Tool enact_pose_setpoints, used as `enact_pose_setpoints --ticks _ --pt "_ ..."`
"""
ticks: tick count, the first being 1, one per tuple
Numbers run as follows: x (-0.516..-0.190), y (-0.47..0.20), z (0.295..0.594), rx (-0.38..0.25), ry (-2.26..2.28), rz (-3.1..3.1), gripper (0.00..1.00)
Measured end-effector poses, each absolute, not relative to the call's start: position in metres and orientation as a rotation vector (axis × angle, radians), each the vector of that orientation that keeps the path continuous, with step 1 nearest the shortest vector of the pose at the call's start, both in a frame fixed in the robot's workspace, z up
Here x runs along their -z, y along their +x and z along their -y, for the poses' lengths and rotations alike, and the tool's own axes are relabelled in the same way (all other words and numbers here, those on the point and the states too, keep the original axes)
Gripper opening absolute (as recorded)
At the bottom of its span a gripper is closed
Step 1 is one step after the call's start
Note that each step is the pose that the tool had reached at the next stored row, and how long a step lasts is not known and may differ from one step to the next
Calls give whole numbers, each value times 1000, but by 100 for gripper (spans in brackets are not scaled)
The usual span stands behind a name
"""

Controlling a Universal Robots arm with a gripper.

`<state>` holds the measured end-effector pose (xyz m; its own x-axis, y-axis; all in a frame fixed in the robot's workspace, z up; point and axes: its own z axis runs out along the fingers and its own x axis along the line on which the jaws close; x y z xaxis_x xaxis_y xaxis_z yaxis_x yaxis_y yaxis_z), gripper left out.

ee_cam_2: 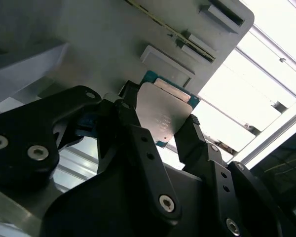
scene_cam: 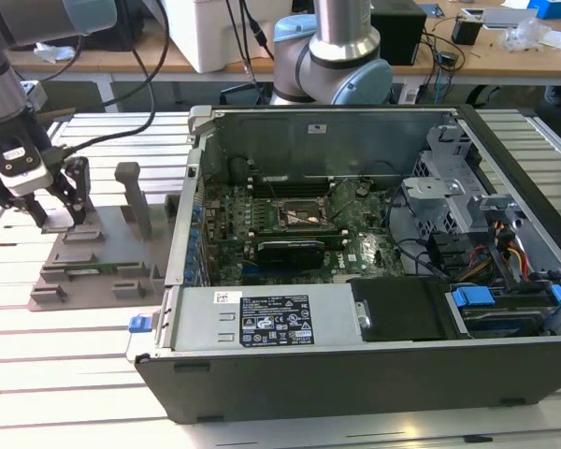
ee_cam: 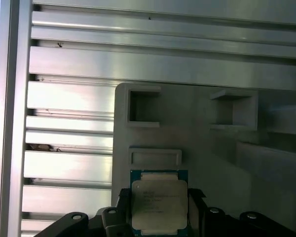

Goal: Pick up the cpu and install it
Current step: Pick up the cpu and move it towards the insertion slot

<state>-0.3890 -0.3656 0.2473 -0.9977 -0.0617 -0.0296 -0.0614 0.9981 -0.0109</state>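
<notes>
Gripper: your black gripper [scene_cam: 58, 208] pinches the small flat square silvery-grey metal-topped cpu [ee_cam: 159, 203] by two opposite edges.
Cpu: at the grey moulded tray [scene_cam: 93, 271], well apart from the open black computer case [scene_cam: 355, 327]; you cannot tell whether it is lifted.
Risk: such a thin-edge hold may let it tilt or slip.

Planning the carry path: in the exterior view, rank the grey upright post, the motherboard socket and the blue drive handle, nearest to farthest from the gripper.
From the gripper, shut on the cpu:
1. grey upright post, beside it on the tray.
2. motherboard socket, in the middle of the open case.
3. blue drive handle, far on the exterior view's right.
</notes>
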Motion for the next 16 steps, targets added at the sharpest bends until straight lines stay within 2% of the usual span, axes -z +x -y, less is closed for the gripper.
enact_pose_setpoints --ticks 16 --pt "-278 -389 366 16 -96 -3110 54"
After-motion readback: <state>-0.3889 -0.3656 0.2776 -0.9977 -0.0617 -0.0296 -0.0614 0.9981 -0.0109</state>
